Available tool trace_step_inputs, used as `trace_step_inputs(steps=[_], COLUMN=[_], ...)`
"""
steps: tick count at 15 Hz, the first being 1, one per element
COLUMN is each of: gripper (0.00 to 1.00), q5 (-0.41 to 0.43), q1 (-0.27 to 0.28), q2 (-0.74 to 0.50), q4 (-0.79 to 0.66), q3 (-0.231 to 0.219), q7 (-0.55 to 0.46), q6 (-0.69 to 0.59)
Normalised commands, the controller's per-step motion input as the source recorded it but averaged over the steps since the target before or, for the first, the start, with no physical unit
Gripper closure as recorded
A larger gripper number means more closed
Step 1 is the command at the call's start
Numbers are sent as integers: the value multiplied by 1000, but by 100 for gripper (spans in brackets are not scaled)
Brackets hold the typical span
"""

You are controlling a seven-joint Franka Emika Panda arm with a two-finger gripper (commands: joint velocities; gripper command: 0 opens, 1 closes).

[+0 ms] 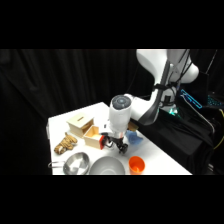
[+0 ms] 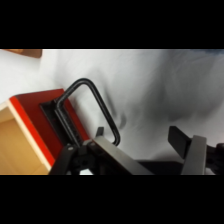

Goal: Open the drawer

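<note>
My hand (image 1: 116, 144) hovers low over the white counter (image 1: 165, 160), its fingers (image 2: 192, 150) spread apart and holding nothing. The drawer (image 1: 95, 137) sits just at my nine o'clock, pulled out of its pale wooden box (image 1: 80, 124). Its dark handle (image 2: 92, 107) loops off the red front, close beside one finger.

Arm (image 1: 120, 115) low — fingers (image 2: 192, 150) apart

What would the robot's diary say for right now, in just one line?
task: open drawer | drawer: pulled out of box | gripper: at red front, by dark handle | grip: unclear
</note>
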Motion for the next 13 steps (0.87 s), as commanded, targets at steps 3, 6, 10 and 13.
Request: trace_step_inputs(steps=[3,6,10,13], gripper=[0,0,0,0], q5=[308,339,260,203], q1=[-301,-250,-179,-156], q2=[-587,-481,-335,-159], q4=[-64,30,152,248], q3=[260,218,124,67], q7=[-352,-332,-229,-172], q6=[-609,-570,-484,-390])
